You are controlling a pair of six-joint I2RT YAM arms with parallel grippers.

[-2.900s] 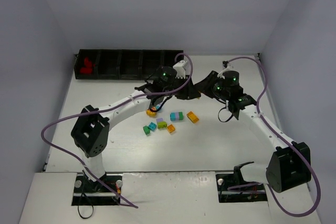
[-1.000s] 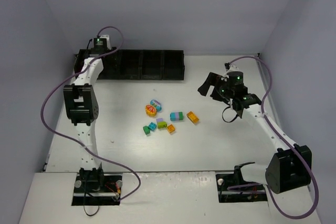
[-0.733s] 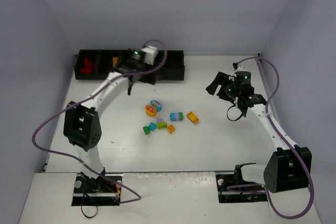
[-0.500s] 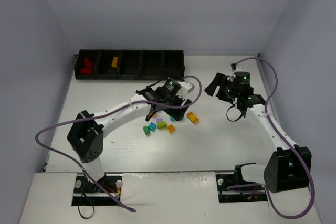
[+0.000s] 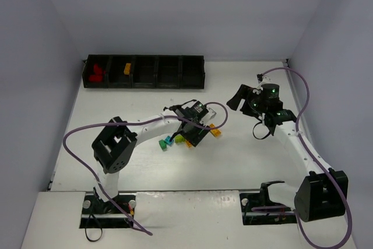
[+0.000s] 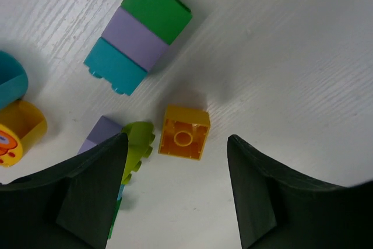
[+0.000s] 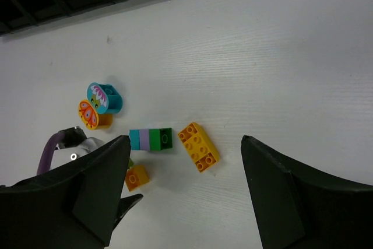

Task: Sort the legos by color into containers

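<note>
Now the left gripper (image 6: 175,150) hangs over the group of legos in the middle of the table (image 5: 116,109). Its jaws are released, and a small square orange brick (image 6: 185,132) lies between the two fingers, touching neither. This brick shows its hollow face with one ring.

Beyond it lies a three-coloured bar (image 6: 138,33). Its long axis runs diagonally in the left wrist view, with the green end at the upper right and the cyan end at the lower left. A lime brick (image 6: 139,147) lies just beside the left finger.

The right gripper (image 5: 239,98) is well apart from the group, with jaws wide and nothing in them. Its camera shows a longer orange brick (image 7: 199,146), lying diagonally.

The black tray (image 5: 175,84) stands at the far edge. It holds red bricks (image 5: 96,73) in the leftmost compartment and an orange one (image 5: 126,69) in the second.
</note>
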